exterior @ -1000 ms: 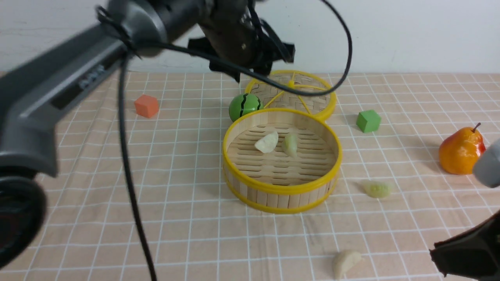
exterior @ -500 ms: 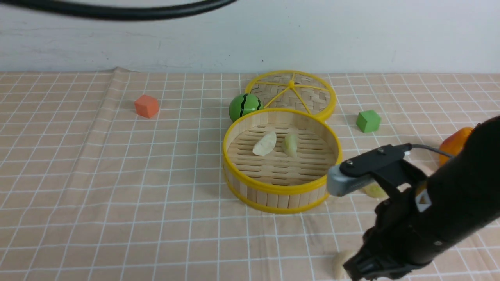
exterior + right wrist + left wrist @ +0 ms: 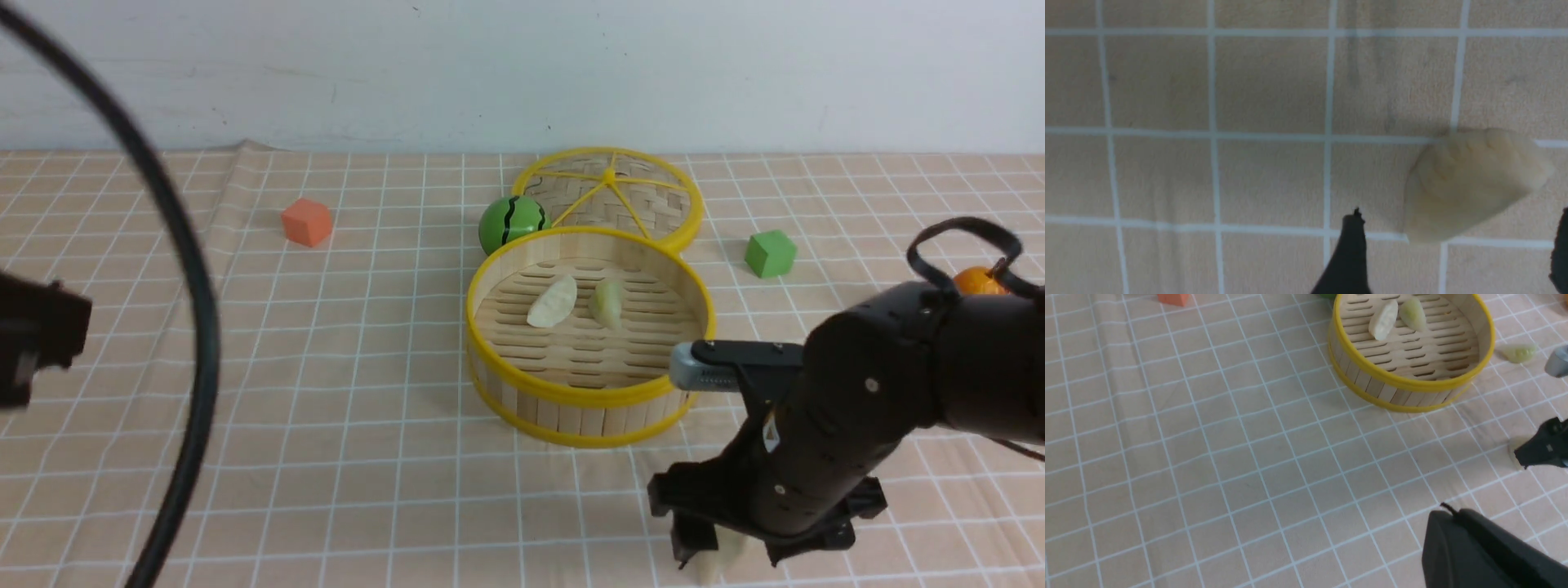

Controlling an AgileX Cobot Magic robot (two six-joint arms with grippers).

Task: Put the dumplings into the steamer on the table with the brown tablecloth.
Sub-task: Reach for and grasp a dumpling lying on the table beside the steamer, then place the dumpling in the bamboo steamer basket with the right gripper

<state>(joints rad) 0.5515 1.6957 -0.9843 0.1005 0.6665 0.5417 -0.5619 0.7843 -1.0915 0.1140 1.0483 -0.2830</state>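
The steamer [image 3: 589, 402] stands mid-table on the brown tablecloth [image 3: 367, 425]. It holds one cream dumpling [image 3: 553, 300] and one green dumpling [image 3: 608, 305]. My right gripper [image 3: 735, 549] is open and low over a second cream dumpling [image 3: 718, 565] on the cloth in front of the steamer. In the right wrist view this dumpling [image 3: 1470, 183] lies between the spread fingertips of the gripper [image 3: 1458, 228], untouched. A second green dumpling [image 3: 1519, 352] lies on the cloth beside the steamer [image 3: 1404, 381]; my right arm hides it in the front view. My left gripper [image 3: 1447, 516] looks shut and empty, well left of the steamer.
The woven lid [image 3: 612, 196] lies behind the steamer, with a watermelon ball [image 3: 513, 222] beside it. An orange cube [image 3: 307, 221] sits at the back left and a green cube [image 3: 770, 252] at the right. A pear [image 3: 976, 280] shows behind my right arm. The left arm's cable [image 3: 192, 327] hangs at the left.
My left arm has pulled away from above the steamer to the left. My right arm has come in from the right and lowered over the front cream dumpling.
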